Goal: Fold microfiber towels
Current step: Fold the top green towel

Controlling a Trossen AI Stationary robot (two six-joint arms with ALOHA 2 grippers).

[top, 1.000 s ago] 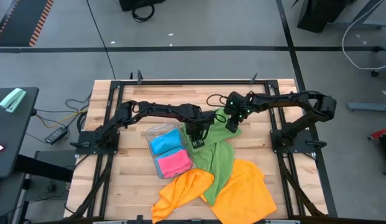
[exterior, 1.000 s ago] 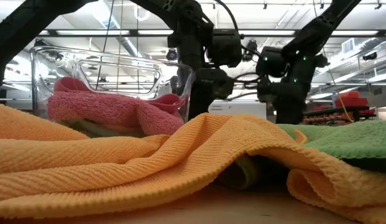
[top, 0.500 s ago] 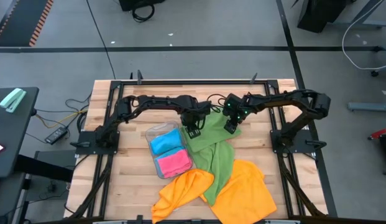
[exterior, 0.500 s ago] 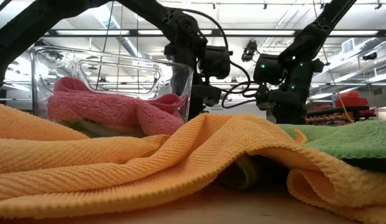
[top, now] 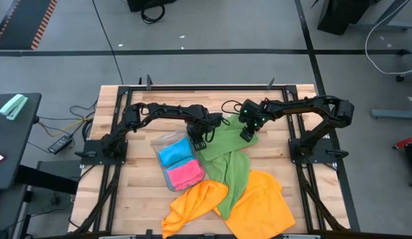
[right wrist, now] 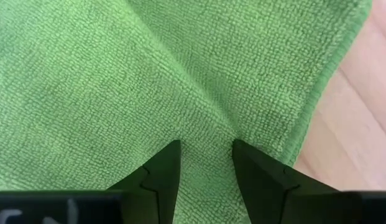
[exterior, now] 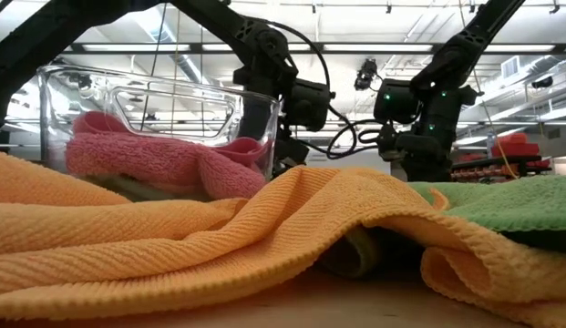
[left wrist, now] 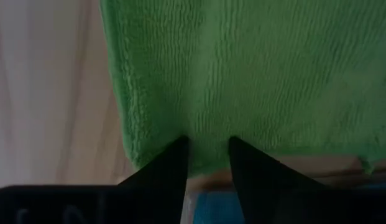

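A green microfiber towel [top: 225, 156] lies spread on the wooden table, its near end over two orange towels [top: 196, 202] [top: 262, 202]. My left gripper [left wrist: 208, 142] points straight down over the green towel's far left corner [left wrist: 137, 149], beside the tray. Its fingers stand a little apart. My right gripper [right wrist: 206, 143] is shut on the same towel near its far right hem [right wrist: 304, 118]. In the high view the left gripper [top: 196, 139] and the right gripper [top: 247, 134] stand at the towel's two far ends. My left gripper's fingertips [left wrist: 180, 146] stand at the green towel just inside its far left corner; I cannot tell whether they touch the cloth. My right gripper pinches the green towel a short way in from its right hem [right wrist: 205, 134], coming steeply from above. A crease [right wrist: 180, 81] runs across the cloth to the fingers. The towel lies on the table around them.
A clear plastic tray [top: 159, 141] holding a blue towel [top: 174, 153] and a pink towel [top: 186, 174] stands right beside my left gripper, toward the table's left. The orange towels fill the near middle. Bare wood shows at the far edge and both sides.
My left gripper has gone toward the table's left edge and slightly down, staying near the green towel's far left corner beside the tray. My right gripper has kept its place on the towel.
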